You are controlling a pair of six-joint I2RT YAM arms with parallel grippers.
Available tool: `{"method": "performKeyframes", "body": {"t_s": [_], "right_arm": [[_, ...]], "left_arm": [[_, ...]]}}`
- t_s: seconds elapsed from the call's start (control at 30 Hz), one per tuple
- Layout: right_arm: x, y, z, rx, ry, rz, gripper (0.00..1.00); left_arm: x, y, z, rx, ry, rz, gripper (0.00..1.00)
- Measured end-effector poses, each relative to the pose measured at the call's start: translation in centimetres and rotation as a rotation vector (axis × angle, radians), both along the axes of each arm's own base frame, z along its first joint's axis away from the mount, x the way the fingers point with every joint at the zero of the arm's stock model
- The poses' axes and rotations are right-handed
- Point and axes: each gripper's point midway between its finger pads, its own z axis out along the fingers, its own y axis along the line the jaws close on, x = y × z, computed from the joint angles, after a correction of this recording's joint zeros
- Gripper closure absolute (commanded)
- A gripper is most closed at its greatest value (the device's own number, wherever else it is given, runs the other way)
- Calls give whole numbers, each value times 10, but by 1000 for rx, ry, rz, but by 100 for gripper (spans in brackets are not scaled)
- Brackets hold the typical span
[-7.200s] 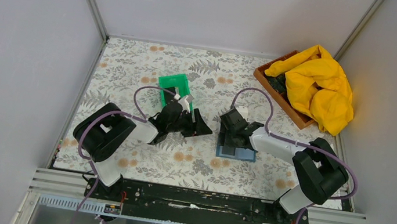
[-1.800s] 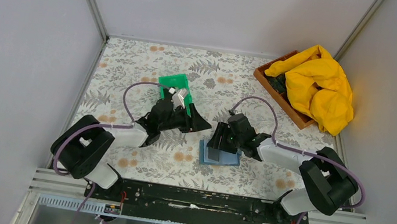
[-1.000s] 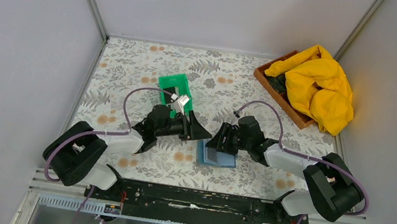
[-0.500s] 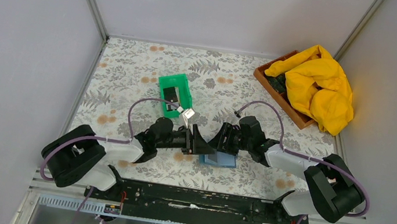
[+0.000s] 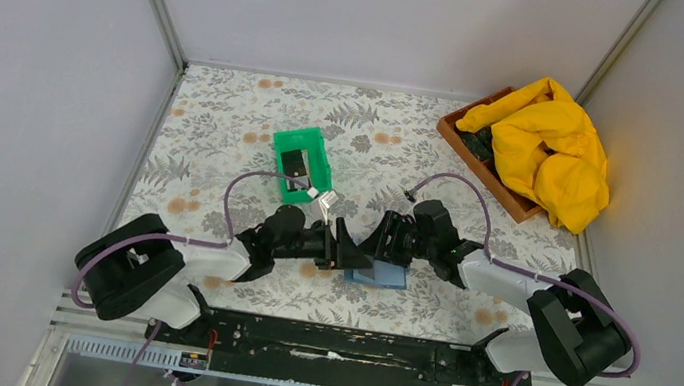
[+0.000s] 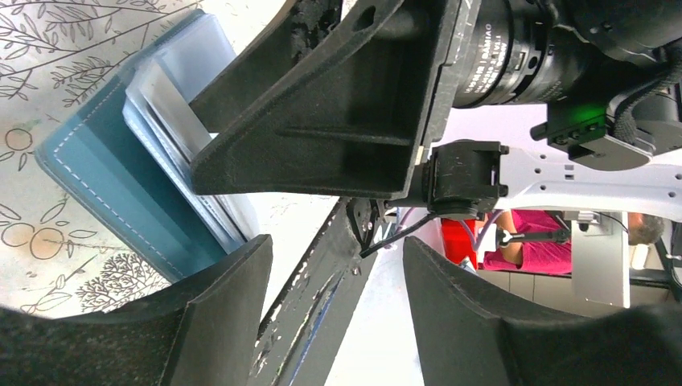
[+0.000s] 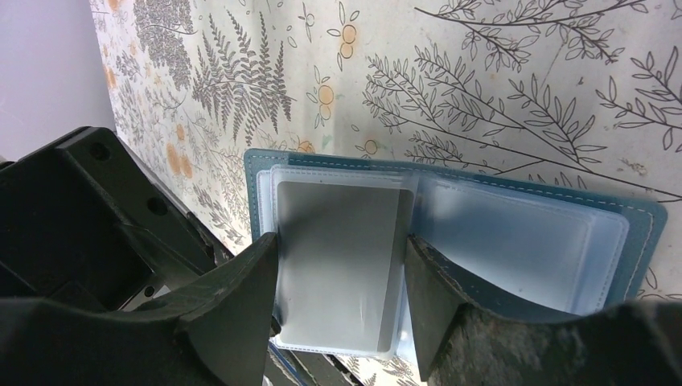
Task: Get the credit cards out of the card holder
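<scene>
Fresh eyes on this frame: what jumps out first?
A yellow cloth heaped over a wooden tray at the far right. At near centre the left pincer and right pincer meet nose to nose over the open blue holder, a grey card in its clear sleeve. Behind them, a green tray holds a dark card.

The only lettering in view is small white print running round a black camera lens barrel (image 6: 515, 48), seen by the left wrist camera up and to the right of the card holder (image 6: 121, 185). The print is turned sideways and too fine to read with certainty. Nothing on the card holder itself can be read.
</scene>
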Motion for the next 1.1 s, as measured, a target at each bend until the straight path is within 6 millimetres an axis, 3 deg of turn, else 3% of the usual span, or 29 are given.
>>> {"method": "performKeyframes", "body": {"t_s": [1.1], "right_arm": [[-1,-3,-4,-18,0,3,67]], "left_arm": [[7,4,-17,146,9,60,31]]}}
